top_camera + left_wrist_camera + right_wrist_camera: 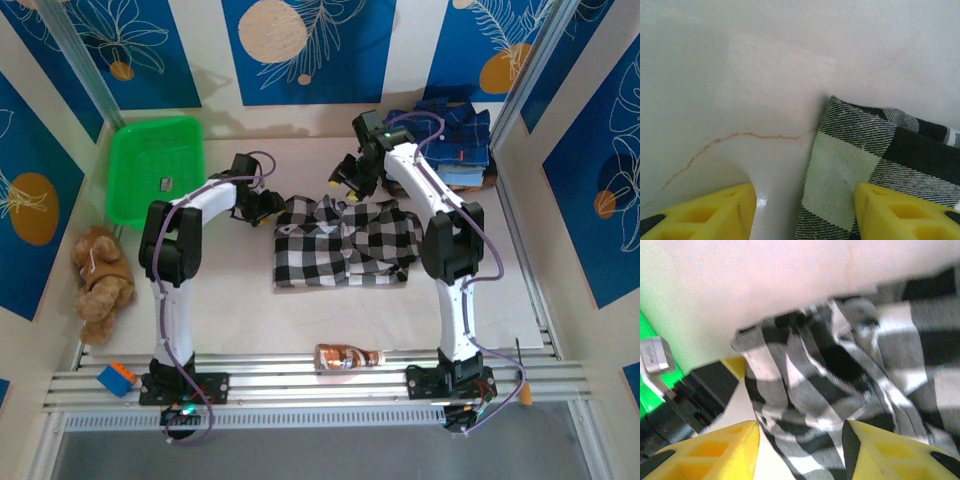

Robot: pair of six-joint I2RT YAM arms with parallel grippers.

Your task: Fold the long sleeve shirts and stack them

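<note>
White tabletop (240, 300) between blue leaf-print walls: one shirt mid-fold at centre.

At the table's middle the checked shirt (345, 243) lies partly folded, long axis running 9 to 3 o'clock, its rumpled collar end seemingly toward 11. At its 10 o'clock corner the left gripper (804, 205) straddles the cloth with fingers part open, nothing pinched. At 12 the right gripper (801, 440), also part open, hangs over bunched fabric. This looks like the folding step, and next both must pinch that far edge and carry it toward 6. The folded stack (455, 135) sits at 2 o'clock, the green basket (155, 170) at 10, the plush toy (100, 280) at 9, and a bottle (350, 356) at 6.
</note>
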